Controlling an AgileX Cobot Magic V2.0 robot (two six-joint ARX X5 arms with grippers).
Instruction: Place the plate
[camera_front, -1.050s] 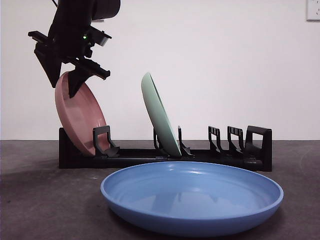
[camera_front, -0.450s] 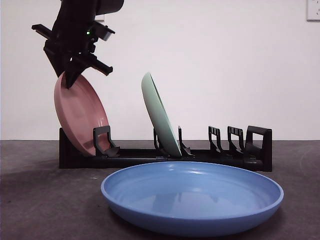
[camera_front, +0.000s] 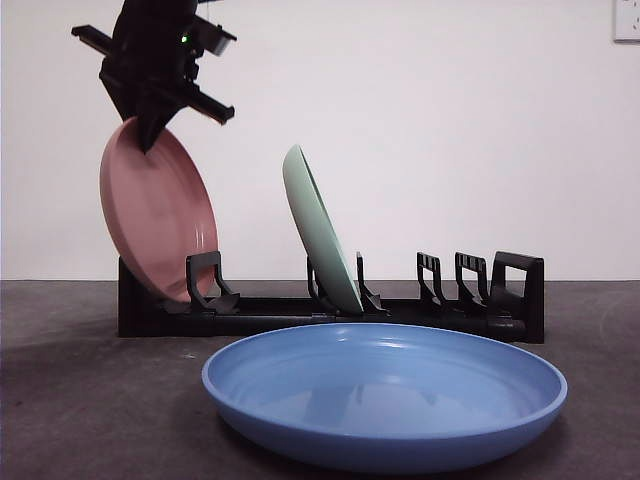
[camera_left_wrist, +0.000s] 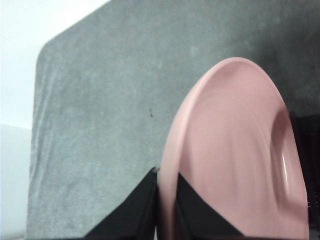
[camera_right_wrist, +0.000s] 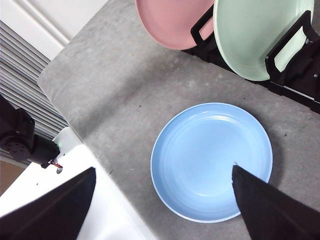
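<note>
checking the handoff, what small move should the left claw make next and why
Probably stay closed and lift the plate clear. The left claw pinches the top rim of the pink plate, which is rising out of the end slot of the black rack. The blue plate lies flat below the open right claw.

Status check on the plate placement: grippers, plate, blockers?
Left gripper astride rim of round pink plate, being lifted out of black rack. Right gripper open above flat blue plate. No blockers seen.

Left pincer nearly closed, angled downward; right pincer hangs high, spread wide.
</note>
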